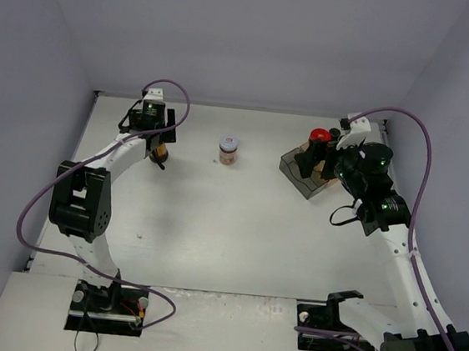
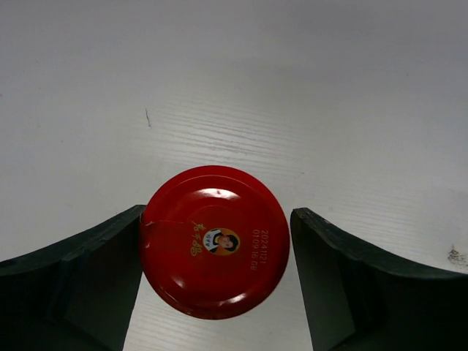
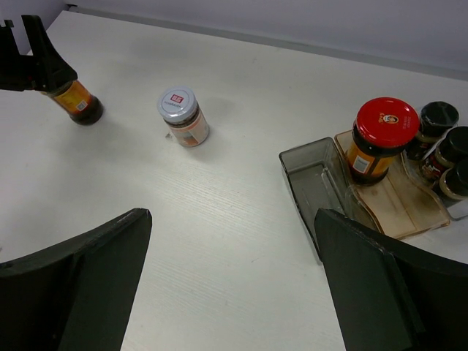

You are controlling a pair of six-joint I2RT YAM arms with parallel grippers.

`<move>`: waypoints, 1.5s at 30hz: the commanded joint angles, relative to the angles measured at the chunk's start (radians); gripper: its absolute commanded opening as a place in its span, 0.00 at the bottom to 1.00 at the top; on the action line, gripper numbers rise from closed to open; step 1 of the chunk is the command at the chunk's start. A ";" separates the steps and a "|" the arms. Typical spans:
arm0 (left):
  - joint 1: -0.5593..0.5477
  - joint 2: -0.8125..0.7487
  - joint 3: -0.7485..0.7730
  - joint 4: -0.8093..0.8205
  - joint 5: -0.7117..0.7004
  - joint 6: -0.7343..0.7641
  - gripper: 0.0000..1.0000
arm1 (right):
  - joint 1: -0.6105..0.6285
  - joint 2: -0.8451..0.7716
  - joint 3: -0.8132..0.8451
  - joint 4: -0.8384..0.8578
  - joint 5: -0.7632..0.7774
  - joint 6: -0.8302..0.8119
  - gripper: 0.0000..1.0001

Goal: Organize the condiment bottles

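Condiment bottles all stand in the far half of the tabletop, strung out along its far edge. Nearest, on the right side, the right claw is spread wide and hangs above the tabletop close to the tray. The tray is clear and smoky and lies toward the far right corner.

In the tray stands a red-lidded jar, dark with a yellow-orange label and upright. Just beside it, toward the right edge, three black-capped bottles stand close together. They are inside the tray.

About the middle of the far edge, well apart from the tray, the white-lidded jar stands upright alone.

Toward the far left corner, the left claw pinches the other red-lidded jar by its lid. The left wrist view shows a finger against each side of the red lid. From the right wrist view this jar looks tilted under the claw. I cannot tell whether its base touches the tabletop.
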 commanded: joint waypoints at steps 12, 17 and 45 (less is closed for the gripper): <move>-0.014 -0.057 0.061 -0.025 0.152 -0.002 0.05 | 0.001 -0.035 0.027 -0.003 -0.026 -0.026 1.00; -0.100 -0.133 0.101 -0.141 0.187 0.015 0.00 | -0.001 -0.051 0.023 -0.020 -0.012 -0.032 1.00; -0.611 -0.089 0.118 -0.226 0.161 -0.017 0.40 | 0.001 -0.101 -0.059 -0.057 0.057 -0.012 1.00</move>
